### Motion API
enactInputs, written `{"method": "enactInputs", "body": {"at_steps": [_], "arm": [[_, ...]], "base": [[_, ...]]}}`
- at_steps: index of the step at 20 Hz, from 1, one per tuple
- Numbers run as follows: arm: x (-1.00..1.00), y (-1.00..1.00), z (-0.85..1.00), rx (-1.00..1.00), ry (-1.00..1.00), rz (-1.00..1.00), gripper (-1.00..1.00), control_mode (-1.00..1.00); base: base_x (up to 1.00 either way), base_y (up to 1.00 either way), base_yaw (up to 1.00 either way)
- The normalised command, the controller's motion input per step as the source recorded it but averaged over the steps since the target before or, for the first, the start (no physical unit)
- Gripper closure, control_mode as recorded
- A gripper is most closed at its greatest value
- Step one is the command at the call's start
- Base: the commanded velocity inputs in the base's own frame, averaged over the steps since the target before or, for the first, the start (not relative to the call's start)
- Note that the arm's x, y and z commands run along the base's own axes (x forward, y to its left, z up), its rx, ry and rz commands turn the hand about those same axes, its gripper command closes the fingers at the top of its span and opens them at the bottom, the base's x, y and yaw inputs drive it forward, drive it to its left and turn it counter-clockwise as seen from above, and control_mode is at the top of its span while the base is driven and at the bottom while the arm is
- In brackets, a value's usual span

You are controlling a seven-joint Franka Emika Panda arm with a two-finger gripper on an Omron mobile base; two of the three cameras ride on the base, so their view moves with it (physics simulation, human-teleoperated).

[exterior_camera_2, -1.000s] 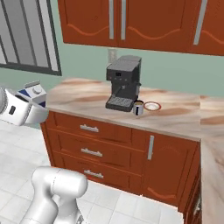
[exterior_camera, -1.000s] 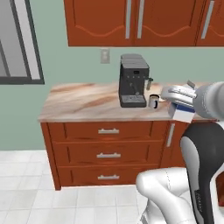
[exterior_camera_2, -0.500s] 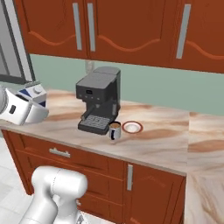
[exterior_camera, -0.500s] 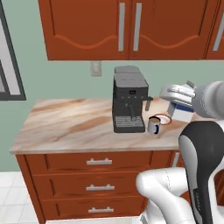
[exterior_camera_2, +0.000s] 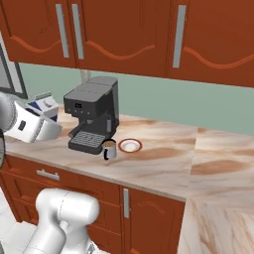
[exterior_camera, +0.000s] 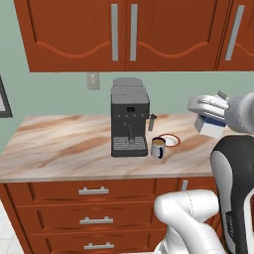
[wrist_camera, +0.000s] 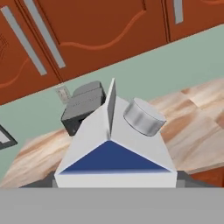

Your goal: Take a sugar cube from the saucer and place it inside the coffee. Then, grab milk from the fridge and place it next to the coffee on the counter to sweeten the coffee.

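Now: gripper grasps the milk, up in the air | coffee sits on the counter, lower and to the robot's left | saucer just behind it

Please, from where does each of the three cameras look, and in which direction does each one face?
Left base view: behind the arm, on its left, facing the counter; white arm at lower right, milk in the pincer.
Right base view: behind the arm, on its right, same counter; arm at lower left.
Hand view: on the hand, looking along the pincer over the milk's gable top toward the cabinets.
Shared: both base views show the espresso machine, the coffee and the saucer.
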Motion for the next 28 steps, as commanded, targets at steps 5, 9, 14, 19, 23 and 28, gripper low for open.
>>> {"method": "enactInputs", "body": {"at_steps": [5, 9, 14, 19, 23, 28], "arm": [[0.22, -1.00, -0.15, 0.14, -0.01, 0.21, 1.00, -1.00], [0.62, -0.99, -0.34, 0.11, 0.01, 0.32, 1.00, -1.00], [1.00, -0.72, -0.45, 0.01, 0.12, 0.36, 1.00, -1.00], [0.94, -0.16, -0.36, 0.00, 0.03, 0.37, 1.00, -1.00], [1.00, 0.00, -0.36, -0.01, 0.00, 0.22, 1.00, -1.00], [0.47, 0.01, -0.59, -0.10, -0.02, 0.14, 1.00, -1.00]], "base": [[0.00, 0.00, 0.00], [0.00, 0.00, 0.00], [0.00, 0.00, 0.00], [0.00, 0.00, 0.00], [0.00, 0.00, 0.00], [0.00, 0.00, 0.00]]}}
